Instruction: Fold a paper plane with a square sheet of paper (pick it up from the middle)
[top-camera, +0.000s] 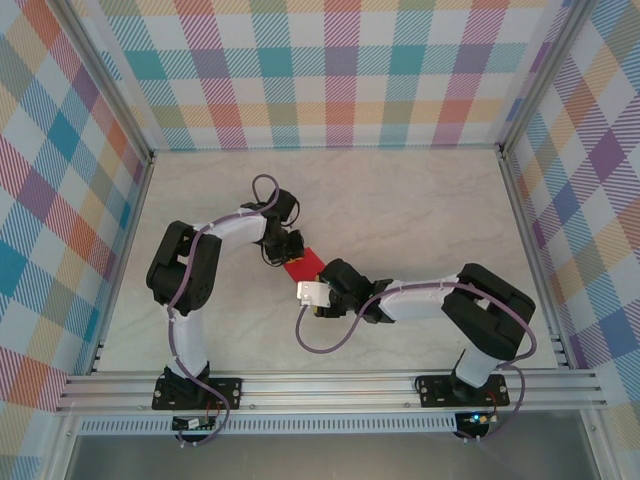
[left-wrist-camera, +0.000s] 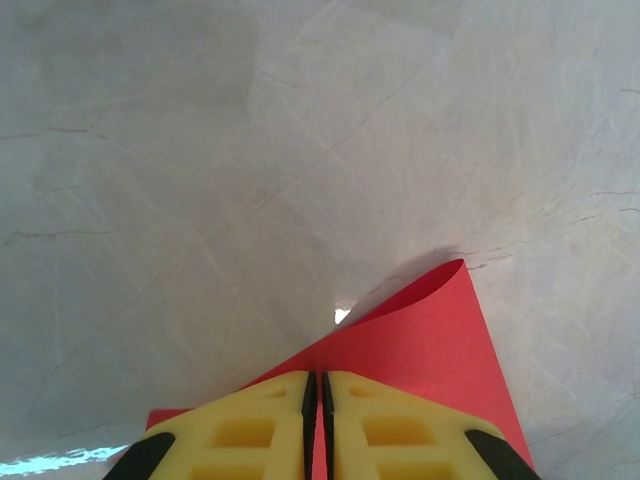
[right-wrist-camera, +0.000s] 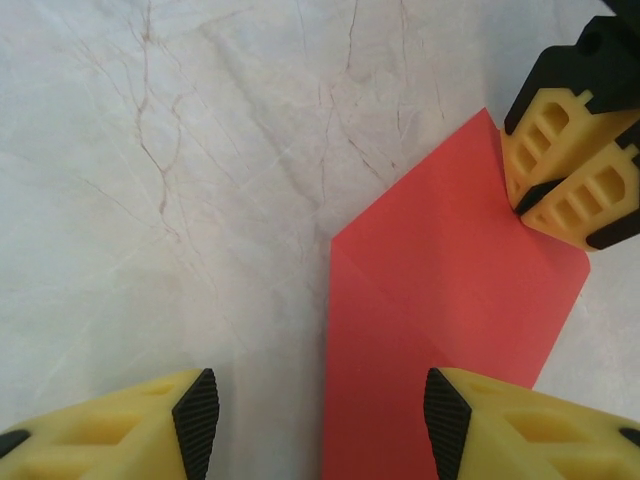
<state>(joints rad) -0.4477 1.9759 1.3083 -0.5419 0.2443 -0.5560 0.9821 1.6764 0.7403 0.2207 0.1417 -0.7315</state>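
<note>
While the left gripper (left-wrist-camera: 316, 400) is clamped shut on one edge of the square sheet of paper (left-wrist-camera: 430, 340), close to a corner, the right gripper (right-wrist-camera: 320, 415) hangs partly open with nothing held, low over the opposite end of the sheet. The paper sits mid-table between the two wrists, mostly flat on the marble-look tabletop (left-wrist-camera: 180, 160).

Why, my read:
- The left pinch is the anchor, so the thin sheet can't slide while the right side works a fold.
- On the right, one fingertip (right-wrist-camera: 447, 405) is over red and the other over bare table. It looks lined up to press or grab, but there's no grip yet.
- In the left wrist view the far corner curls up off the table, which fits the pinch lifting that side.
- The right wrist view shows a faint diagonal crease across the sheet, so folding looks begun. No dart shape yet.

Unclear:
- How deep the paper sits in the left jaws, because the fingers cover it.
- The sheet's near end, which is cut off at the bottom of the right wrist view.
- The outline and fold count from the top view, where the arms cover most of the red.
- Whether the right fingertips touch the table. Can't tell.
</note>
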